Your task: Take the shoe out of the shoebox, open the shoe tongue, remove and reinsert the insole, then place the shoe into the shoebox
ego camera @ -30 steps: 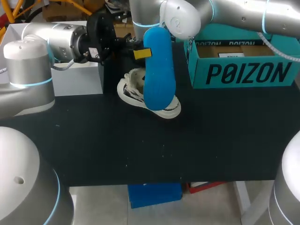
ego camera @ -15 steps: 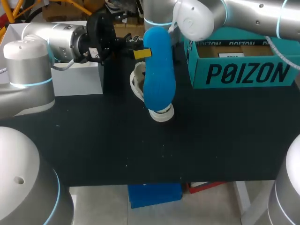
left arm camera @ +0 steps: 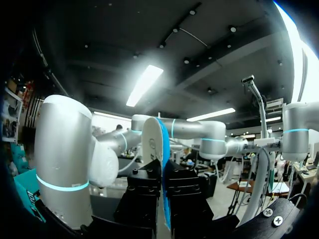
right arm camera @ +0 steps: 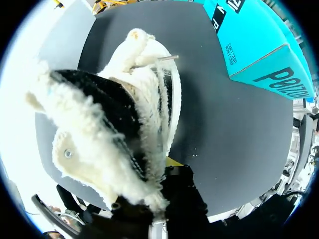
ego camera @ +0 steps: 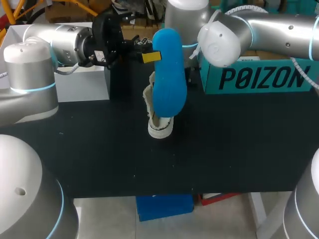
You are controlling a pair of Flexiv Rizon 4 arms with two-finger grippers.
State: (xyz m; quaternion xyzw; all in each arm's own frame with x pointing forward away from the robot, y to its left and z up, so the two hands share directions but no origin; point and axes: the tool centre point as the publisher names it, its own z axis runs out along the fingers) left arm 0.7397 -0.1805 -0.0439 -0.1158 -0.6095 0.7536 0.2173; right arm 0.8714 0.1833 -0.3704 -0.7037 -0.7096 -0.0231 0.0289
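Holding insole [ego camera: 169, 84] upright, left gripper [ego camera: 150, 57] pinches its edge, above shoe [ego camera: 160, 127]. Right gripper [right arm camera: 158, 201] clamps shoe's fleecy edge, turning it, likely for reinsertion.

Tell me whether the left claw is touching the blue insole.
Touching. In the left wrist view the blue insole stands edge-on, pinched from both sides between the two fingers of the left claw.

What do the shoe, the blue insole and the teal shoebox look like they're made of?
Shoe: fluffy cream fleece by its tufted pile, with smoother dark panels, possibly fabric.
Insole: probably foam; smooth matte blue, thin in profile, one face white.
Shoebox: likely cardboard; matte teal print, crisp folded corners.
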